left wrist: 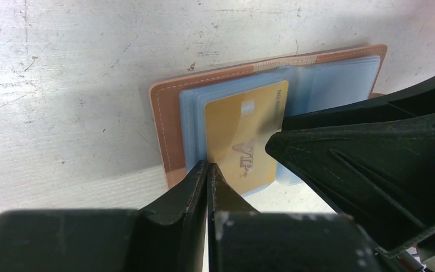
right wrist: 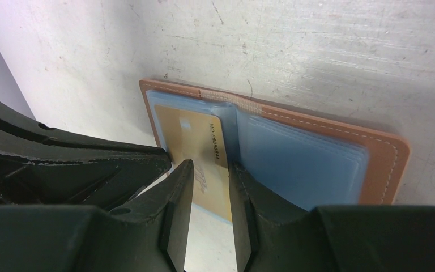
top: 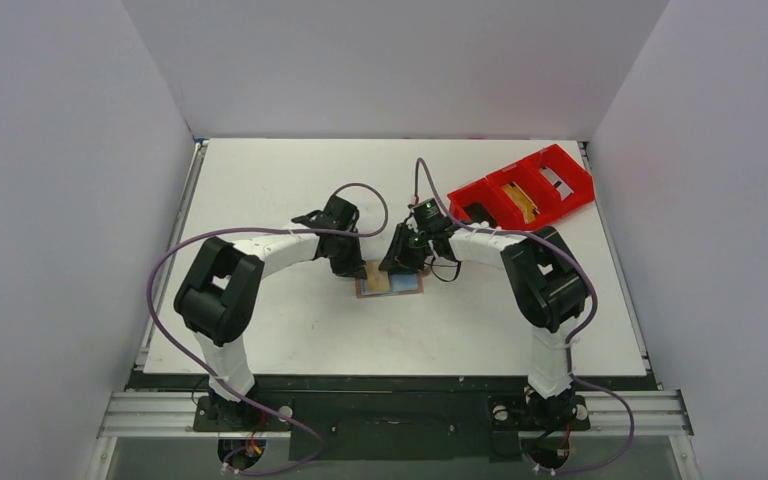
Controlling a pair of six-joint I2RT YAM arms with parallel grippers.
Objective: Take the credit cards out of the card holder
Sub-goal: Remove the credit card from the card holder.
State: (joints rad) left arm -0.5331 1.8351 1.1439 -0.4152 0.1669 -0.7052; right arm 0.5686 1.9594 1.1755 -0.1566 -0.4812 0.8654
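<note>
The tan-brown card holder [top: 390,284] lies open and flat on the table, its pale blue sleeves facing up. A gold credit card [left wrist: 241,130] marked VIP sits in the sleeve stack on one half, and it also shows in the right wrist view [right wrist: 195,139]. My left gripper [left wrist: 208,165] is shut, its tips resting at the near edge of the blue sleeves beside the gold card. My right gripper [right wrist: 210,167] is open by a narrow gap, its tips just over the gold card near the holder's fold. Both grippers meet over the holder in the top view.
A red compartment tray [top: 520,190] stands at the back right, with small items in its cells. The right gripper's finger [left wrist: 362,153] crowds the left wrist view. The left gripper's body [right wrist: 73,164] lies close beside the right fingers. White walls enclose the table.
</note>
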